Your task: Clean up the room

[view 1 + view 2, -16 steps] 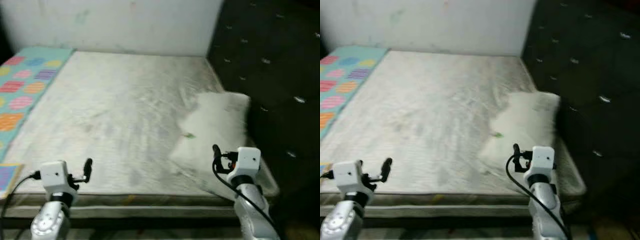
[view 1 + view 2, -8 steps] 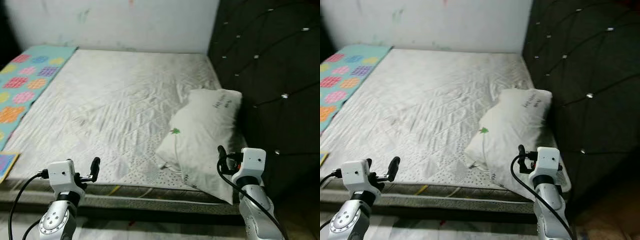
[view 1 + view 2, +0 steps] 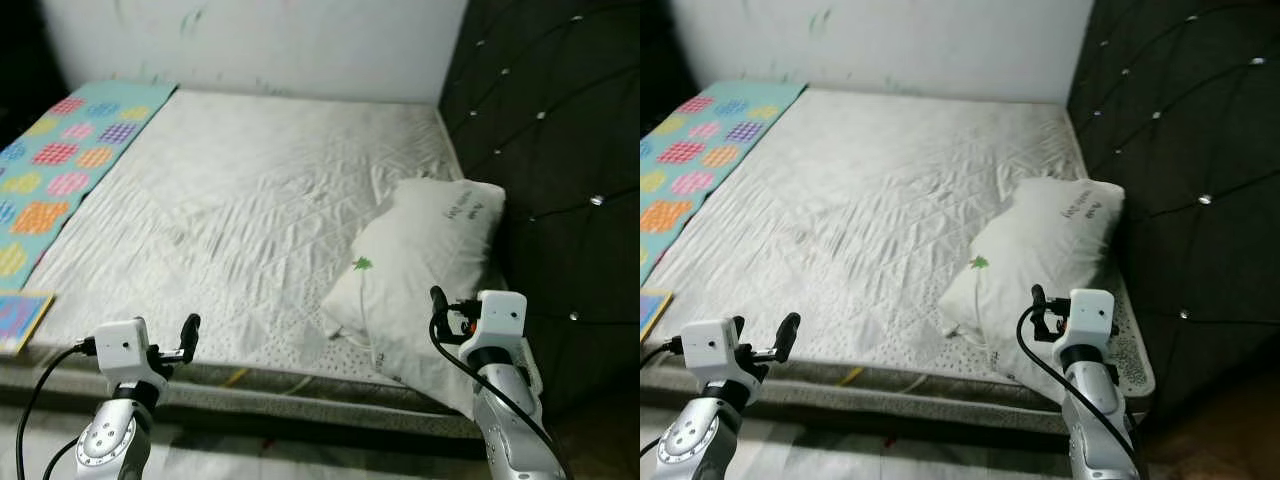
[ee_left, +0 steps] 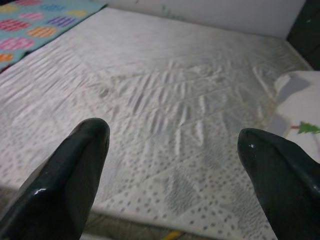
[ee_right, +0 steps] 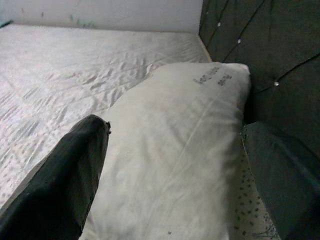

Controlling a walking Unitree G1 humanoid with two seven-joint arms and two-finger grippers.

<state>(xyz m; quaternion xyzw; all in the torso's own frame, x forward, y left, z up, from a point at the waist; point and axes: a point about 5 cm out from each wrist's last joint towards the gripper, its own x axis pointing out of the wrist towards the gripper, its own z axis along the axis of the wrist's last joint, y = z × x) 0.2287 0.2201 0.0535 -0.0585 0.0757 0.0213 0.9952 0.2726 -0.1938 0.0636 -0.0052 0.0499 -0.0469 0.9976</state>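
filling the middle of the left eye view was a bare white quilted mattress, running from a pale wall at the top of the frame down to its front edge low in the picture. a white pillow with a small green mark lay in the right centre of the frame, on the mattress and up against the dark tufted headboard that took the right side. a teal mat with coloured patches ran along the left edge, on top of the mattress. the left gripper hung in the lower left, in front of the mattress edge, and the right gripper sat in the lower right, just before the near corner of the pillow.

the right eye view showed the same scene.

in the left wrist view, the left gripper's two black fingers stood wide apart and held nothing, with wrinkled mattress between them and the pillow at the right edge.

in the right wrist view, the right gripper's fingers were spread wide as well and empty, the pillow lying between and beyond them, with the headboard in the upper right of the frame.
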